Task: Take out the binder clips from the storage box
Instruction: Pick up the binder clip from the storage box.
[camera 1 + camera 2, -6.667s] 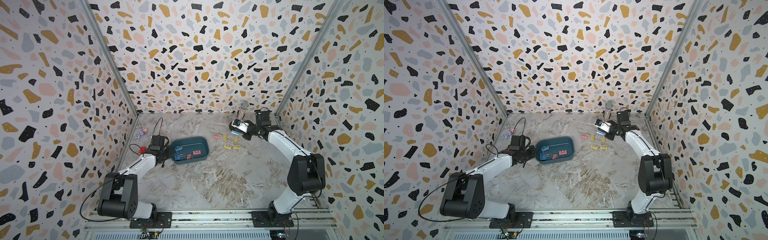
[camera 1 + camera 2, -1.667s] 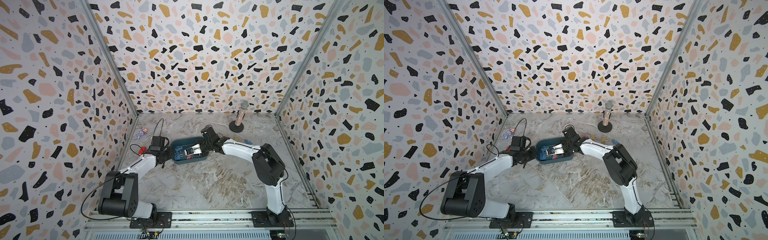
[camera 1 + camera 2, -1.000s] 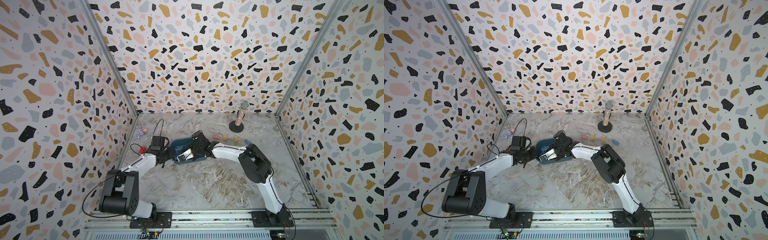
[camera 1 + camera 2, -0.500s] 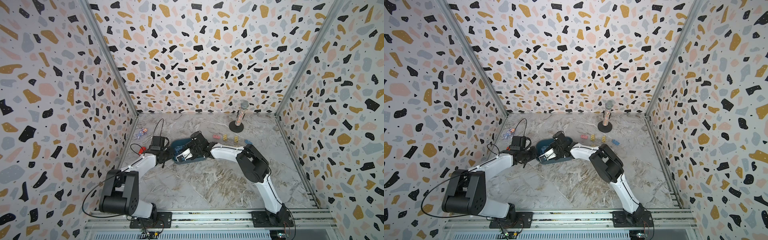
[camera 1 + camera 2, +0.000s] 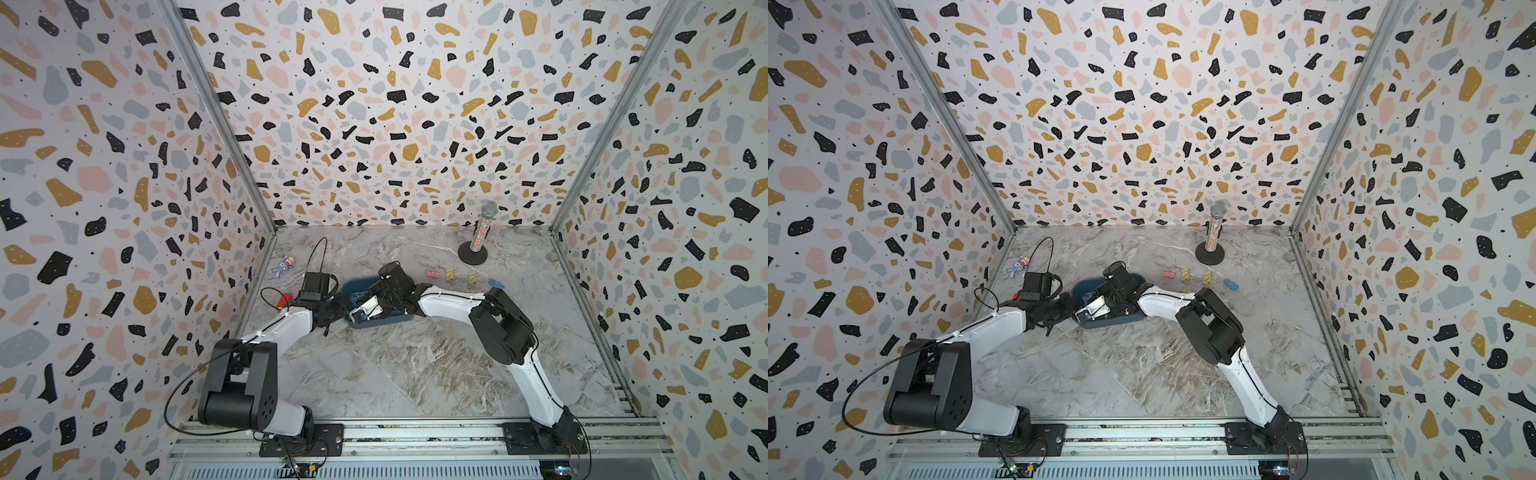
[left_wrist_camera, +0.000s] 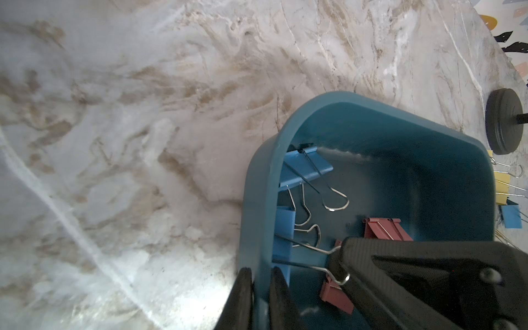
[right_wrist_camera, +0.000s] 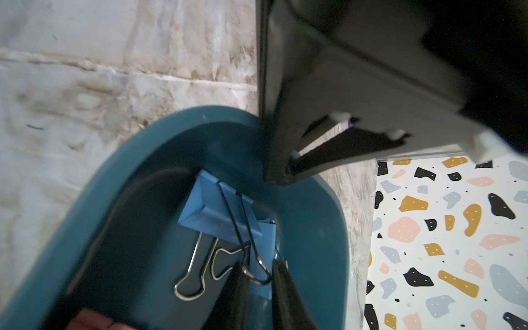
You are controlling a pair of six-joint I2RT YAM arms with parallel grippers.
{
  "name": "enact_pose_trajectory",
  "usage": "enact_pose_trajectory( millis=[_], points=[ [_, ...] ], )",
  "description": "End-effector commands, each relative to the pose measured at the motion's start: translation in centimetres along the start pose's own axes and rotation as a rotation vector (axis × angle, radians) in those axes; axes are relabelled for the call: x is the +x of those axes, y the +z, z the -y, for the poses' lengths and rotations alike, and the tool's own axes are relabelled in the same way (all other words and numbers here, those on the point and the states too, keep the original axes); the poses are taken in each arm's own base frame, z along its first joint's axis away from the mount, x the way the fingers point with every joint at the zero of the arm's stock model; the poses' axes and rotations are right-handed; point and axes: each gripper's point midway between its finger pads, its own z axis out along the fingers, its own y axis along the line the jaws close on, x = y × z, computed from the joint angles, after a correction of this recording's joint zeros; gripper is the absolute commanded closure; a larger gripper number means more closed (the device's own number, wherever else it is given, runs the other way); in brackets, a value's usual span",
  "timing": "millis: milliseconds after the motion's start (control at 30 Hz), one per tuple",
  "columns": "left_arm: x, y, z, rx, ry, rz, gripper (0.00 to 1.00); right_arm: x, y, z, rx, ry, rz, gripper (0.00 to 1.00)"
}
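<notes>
The teal storage box (image 5: pixel 386 322) (image 5: pixel 1121 321) lies left of the table's centre. My left gripper (image 6: pixel 261 281) is shut on its left wall (image 6: pixel 257 200), one finger inside and one outside. My right gripper (image 7: pixel 258 285) reaches into the box's left end (image 7: pixel 171 123). Its fingers are closing round the wire loop handle of a blue binder clip (image 7: pixel 205 211). Another blue clip (image 6: pixel 284 225) and two pink clips (image 6: pixel 384 228) (image 6: pixel 335 294) lie inside. On the table right of the box sit a pink clip (image 5: pixel 432 273), two yellow clips (image 5: pixel 450 274) (image 5: pixel 472 277) and a blue clip (image 5: pixel 496 284).
A microphone on a round black base (image 5: pixel 478 241) stands at the back right. A purple toy figure (image 5: pixel 284 266) and a red block (image 5: pixel 285 299) lie by the left wall. Patterned walls close three sides. A metal rail (image 5: pixel 415 432) runs along the front.
My right arm swung from the back right into the box, then pushed toward its left end. In the last half second its jaws narrowed round the clip handle. The left arm stayed put.
</notes>
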Motion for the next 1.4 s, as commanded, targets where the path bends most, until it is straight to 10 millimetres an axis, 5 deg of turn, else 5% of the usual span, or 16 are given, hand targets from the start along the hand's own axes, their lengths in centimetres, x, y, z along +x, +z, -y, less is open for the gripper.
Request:
enact_pose_trajectory(
  millis=[0,333,567,1367],
  points=[
    [-1.5,-0.3,0.7,0.02,0.012,0.035,0.84,-0.7,0.0,0.8,0.003,-0.006,0.013,0.84],
    [-1.4,-0.3,0.6,0.017,0.011,0.035,0.84,-0.7,-0.1,0.7,-0.004,-0.005,0.011,1.0],
    [-1.4,-0.2,0.4,0.012,0.009,0.034,0.84,-0.4,-0.8,1.4,0.019,-0.001,-0.022,1.0],
    [-1.5,-0.5,0.4,0.012,0.006,0.044,0.83,1.0,-7.9,5.3,0.129,0.037,-0.086,1.0]
  ],
)
